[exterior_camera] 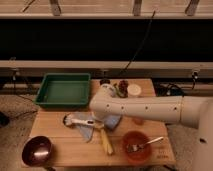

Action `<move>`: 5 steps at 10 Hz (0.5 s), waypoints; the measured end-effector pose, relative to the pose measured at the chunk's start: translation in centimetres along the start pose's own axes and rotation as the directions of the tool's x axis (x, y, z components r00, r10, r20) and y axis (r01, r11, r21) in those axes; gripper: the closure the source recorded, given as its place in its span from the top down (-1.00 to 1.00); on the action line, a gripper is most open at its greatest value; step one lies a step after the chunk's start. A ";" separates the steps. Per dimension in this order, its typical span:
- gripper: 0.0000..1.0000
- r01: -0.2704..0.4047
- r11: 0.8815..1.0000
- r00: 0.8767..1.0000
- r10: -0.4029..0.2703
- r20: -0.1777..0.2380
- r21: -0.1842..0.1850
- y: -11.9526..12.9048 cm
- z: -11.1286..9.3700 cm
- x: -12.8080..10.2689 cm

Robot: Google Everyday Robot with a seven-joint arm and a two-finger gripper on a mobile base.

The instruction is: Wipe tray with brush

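The green tray (pixel 63 90) sits at the table's back left and holds nothing. The brush (pixel 77 120), with a white handle and a dark head at its left end, is held in my gripper above the wood in front of the tray, partly over a blue cloth (pixel 111 121). My white arm reaches in from the right. Its end and the gripper (pixel 98 116) are at the brush handle's right end. The arm's body hides the gripper's tips.
A banana (pixel 106 142) lies in front of the brush. An orange bowl (pixel 136 146) with a fork stands at the front right, a dark red bowl (pixel 37 150) at the front left. Small jars and a cup (pixel 134 90) stand at the back.
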 end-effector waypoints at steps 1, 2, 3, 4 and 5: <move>-0.86 0.004 1.000 1.000 -0.004 0.008 0.014 -0.3 -1.1 0.1; -0.86 0.009 1.000 1.000 -0.009 0.014 0.026 -0.5 -2.0 0.3; -0.86 0.016 0.999 1.000 -0.017 0.023 0.041 -0.7 -3.1 0.4; -0.86 0.023 0.998 0.999 -0.025 0.028 0.056 -0.9 -4.1 0.4; -0.86 0.030 0.997 0.999 -0.032 0.031 0.068 -1.0 -4.9 0.4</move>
